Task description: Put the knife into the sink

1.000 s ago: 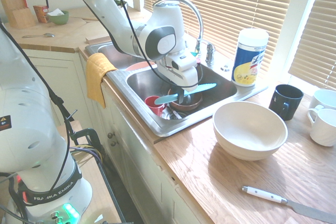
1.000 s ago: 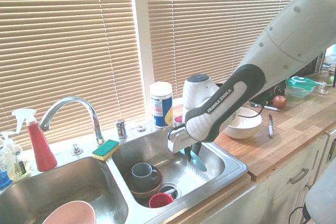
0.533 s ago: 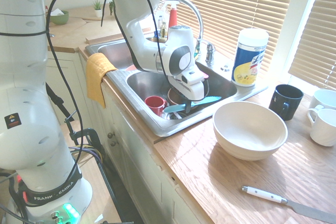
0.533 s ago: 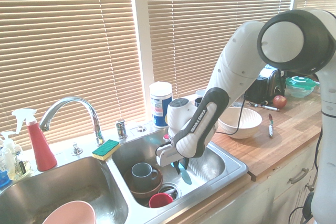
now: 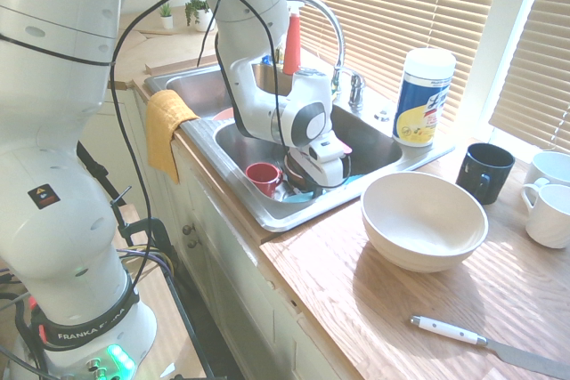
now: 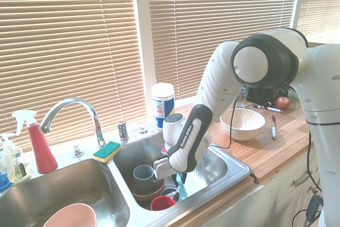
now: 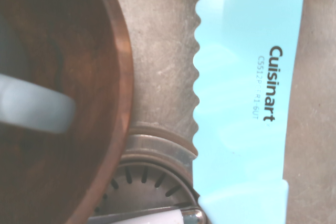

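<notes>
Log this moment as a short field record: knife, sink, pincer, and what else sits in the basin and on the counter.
knife: turquoise, serrated knife, low inside the basin near the drain, "Cuisinart" printed on the blade
sink: steel double-basin sink; knife is in the basin nearer the counter
pincer: pincer down in that basin at the knife; grip not discernible
basin contents: brown bowl, red cup
counter: cream bowl, white-handled knife

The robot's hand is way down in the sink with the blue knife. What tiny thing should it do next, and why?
Probably let go. The gripper has the knife low inside the sink, close above the basin floor beside the drain and brown bowl, so it would only drop a little.
</notes>
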You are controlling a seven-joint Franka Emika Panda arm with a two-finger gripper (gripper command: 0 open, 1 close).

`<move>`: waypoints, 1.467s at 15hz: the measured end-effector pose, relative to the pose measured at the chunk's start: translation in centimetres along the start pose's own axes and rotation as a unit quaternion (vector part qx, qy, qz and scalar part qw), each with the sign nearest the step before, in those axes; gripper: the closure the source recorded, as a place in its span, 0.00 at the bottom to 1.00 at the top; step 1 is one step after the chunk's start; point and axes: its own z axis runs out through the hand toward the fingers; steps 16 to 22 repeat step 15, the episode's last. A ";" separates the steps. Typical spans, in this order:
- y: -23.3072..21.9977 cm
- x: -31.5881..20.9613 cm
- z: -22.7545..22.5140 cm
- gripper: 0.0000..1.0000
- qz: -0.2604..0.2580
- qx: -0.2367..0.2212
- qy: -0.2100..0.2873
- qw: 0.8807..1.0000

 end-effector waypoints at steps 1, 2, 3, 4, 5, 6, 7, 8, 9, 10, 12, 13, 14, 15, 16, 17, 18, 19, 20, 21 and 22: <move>0.0 0.1 0.3 0.00 0.006 -0.001 -0.003 1.000; 0.1 0.2 0.5 0.00 0.010 -0.001 -0.004 1.000; 0.1 0.3 0.6 0.00 0.013 0.000 -0.005 1.000; 0.1 0.3 0.5 0.00 0.013 0.000 -0.006 1.000; 0.1 0.3 0.5 0.00 0.014 0.001 -0.007 1.000; 0.1 0.2 0.5 0.00 0.014 0.001 -0.007 1.000; 0.0 0.2 0.3 0.00 0.014 0.003 -0.007 1.000; -0.1 0.4 0.0 0.00 0.016 0.006 -0.006 1.000; -0.2 0.7 -0.6 0.00 0.017 0.011 -0.003 1.000; -0.3 1.1 -1.1 0.00 0.018 0.015 0.000 1.000; -0.4 1.7 -3.1 0.00 0.012 0.025 0.005 1.000; -0.6 1.9 -5.2 0.00 0.001 0.027 0.008 1.000; -0.8 2.0 -7.8 0.00 -0.011 0.026 0.010 1.000; -0.7 2.1 -10.9 0.00 -0.020 0.027 0.010 0.999; -0.7 2.1 -10.9 0.00 -0.020 0.027 0.010 0.999; -0.7 2.1 -10.9 0.00 -0.020 0.027 0.010 0.999; -0.7 2.1 -10.9 0.00 -0.020 0.027 0.010 0.999; -0.7 2.1 -10.9 0.00 -0.020 0.027 0.010 0.999; -0.7 2.1 -10.9 0.00 -0.020 0.027 0.010 0.999; -0.7 2.1 -10.9 0.00 -0.020 0.027 0.010 0.999; -0.7 2.1 -10.9 0.00 -0.020 0.027 0.010 0.999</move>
